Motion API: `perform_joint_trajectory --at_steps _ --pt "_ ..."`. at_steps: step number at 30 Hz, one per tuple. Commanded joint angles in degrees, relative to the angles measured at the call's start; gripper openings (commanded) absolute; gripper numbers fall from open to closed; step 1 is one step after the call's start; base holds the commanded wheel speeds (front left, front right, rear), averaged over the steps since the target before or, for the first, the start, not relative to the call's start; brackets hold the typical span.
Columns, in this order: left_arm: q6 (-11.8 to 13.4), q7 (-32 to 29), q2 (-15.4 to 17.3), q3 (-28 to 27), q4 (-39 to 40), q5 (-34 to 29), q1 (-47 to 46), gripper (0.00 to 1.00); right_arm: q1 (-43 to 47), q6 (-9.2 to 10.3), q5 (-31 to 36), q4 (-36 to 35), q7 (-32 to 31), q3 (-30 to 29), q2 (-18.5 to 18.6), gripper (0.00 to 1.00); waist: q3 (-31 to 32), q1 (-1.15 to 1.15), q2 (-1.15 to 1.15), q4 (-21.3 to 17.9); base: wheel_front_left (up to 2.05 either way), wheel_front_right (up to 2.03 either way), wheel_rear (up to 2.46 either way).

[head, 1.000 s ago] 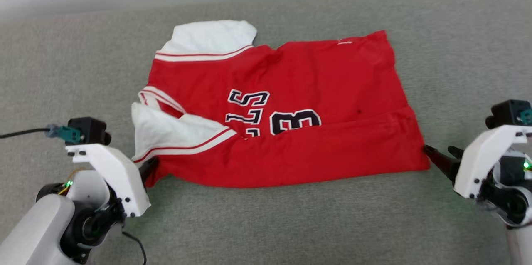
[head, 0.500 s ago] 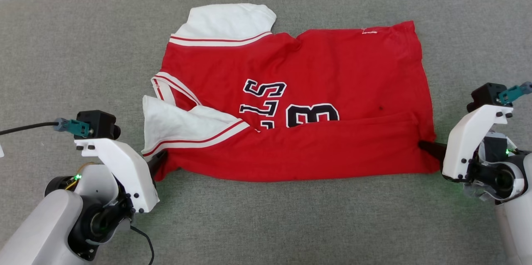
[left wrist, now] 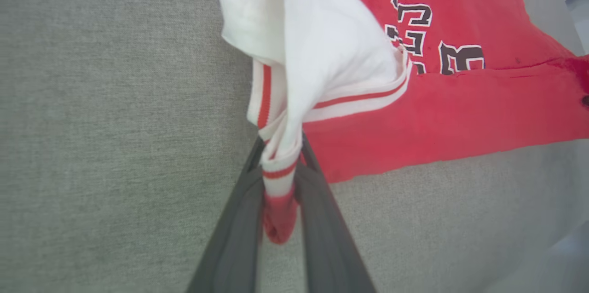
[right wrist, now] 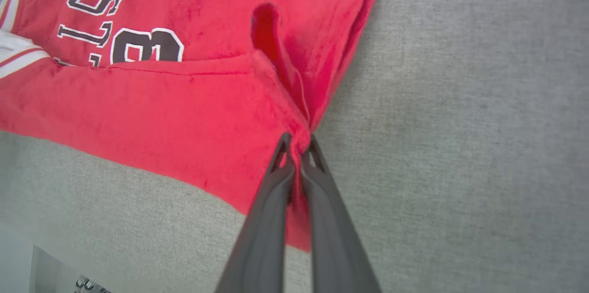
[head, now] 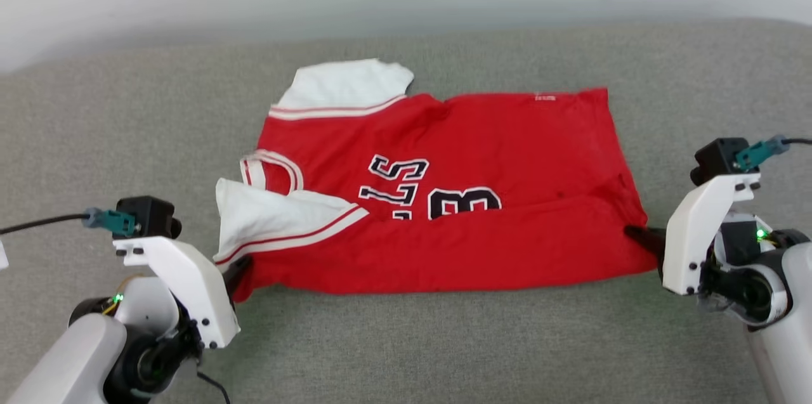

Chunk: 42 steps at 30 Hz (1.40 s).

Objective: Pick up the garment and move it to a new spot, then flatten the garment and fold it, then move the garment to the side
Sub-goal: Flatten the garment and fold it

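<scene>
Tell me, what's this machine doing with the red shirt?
A two-armed robot is partway through folding a red jersey laid out on a grey cushion. Its left jaws are pinched shut on the striped trim where the near white sleeve meets the red cloth. Its right jaws are pinched shut on the near hem corner at the opposite side. The near edge already lies folded up over the lower part of the numbers, and most of the jersey lies on the cushion.
</scene>
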<state>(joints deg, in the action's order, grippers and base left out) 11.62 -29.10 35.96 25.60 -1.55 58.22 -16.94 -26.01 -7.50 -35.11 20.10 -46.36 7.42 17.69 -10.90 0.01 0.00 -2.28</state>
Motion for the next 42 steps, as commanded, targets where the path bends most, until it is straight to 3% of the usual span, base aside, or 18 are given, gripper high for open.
perform_joint_trajectory --at_steps 1,8,15,16,17,18,19,26,32,37,42 --pt "0.13 0.45 0.22 -0.22 0.20 0.35 1.36 0.00 1.66 0.02 -0.13 -0.89 0.40 0.58 0.51 0.00 2.89 -0.01 0.00 -0.22 0.00 0.00 0.00" --pt "1.37 1.02 0.89 -0.36 2.17 1.57 7.46 0.00 6.51 0.02 -0.57 -4.57 0.15 1.48 1.41 0.00 7.81 -0.01 0.00 0.03 0.00 0.00 0.00" --pt "1.94 1.07 -0.05 -0.32 1.78 4.09 12.80 0.00 12.73 0.02 0.08 -5.57 0.94 -1.20 0.85 0.00 8.02 -0.01 0.00 0.61 0.00 0.00 0.00" --pt "1.64 1.27 -0.07 -0.27 1.40 4.14 12.81 0.00 13.50 0.02 0.21 -5.43 1.66 -1.41 0.40 0.39 7.69 -0.01 0.00 0.66 0.00 0.00 0.00" --pt "1.48 1.75 -0.35 -0.49 1.01 4.19 12.47 0.00 14.00 0.02 0.44 -5.27 2.46 -1.67 0.20 1.00 7.29 -0.01 0.00 0.69 0.00 0.00 0.00" --pt "1.17 1.98 -0.93 -0.55 0.50 4.49 12.07 0.45 14.40 0.02 0.52 -5.12 3.44 -2.03 -0.04 1.00 6.97 -0.01 0.00 0.72 0.00 0.00 0.00" --pt "0.96 2.16 -1.17 -0.44 -0.07 4.37 11.90 1.00 14.53 0.02 0.29 -5.14 4.50 -2.12 -0.37 1.00 6.72 -0.01 0.00 0.65 0.00 0.00 0.00" --pt "0.52 6.06 -0.25 -1.53 -1.79 0.87 8.05 1.00 15.25 0.02 3.42 -9.22 19.01 -2.85 -1.03 1.00 6.22 -0.01 0.00 -0.79 0.00 0.00 0.00" --pt "2.40 10.91 0.54 -3.59 -1.04 -3.48 2.81 1.00 15.02 0.02 9.74 -12.86 31.53 -5.34 -2.63 1.00 5.45 -0.01 0.00 -3.11 0.00 0.00 0.00" --pt "2.63 13.71 0.51 -4.92 -2.23 -6.24 -3.72 1.00 13.39 0.02 14.96 -16.66 37.41 -6.10 -4.11 1.00 2.23 -0.01 0.00 -5.95 0.00 0.00 0.00" --pt "2.80 12.76 1.52 -5.59 -4.75 -8.12 -11.47 1.00 11.50 0.02 16.87 -20.60 40.10 -6.32 -6.38 1.00 -4.01 -0.01 0.00 -9.14 0.00 0.00 0.00"
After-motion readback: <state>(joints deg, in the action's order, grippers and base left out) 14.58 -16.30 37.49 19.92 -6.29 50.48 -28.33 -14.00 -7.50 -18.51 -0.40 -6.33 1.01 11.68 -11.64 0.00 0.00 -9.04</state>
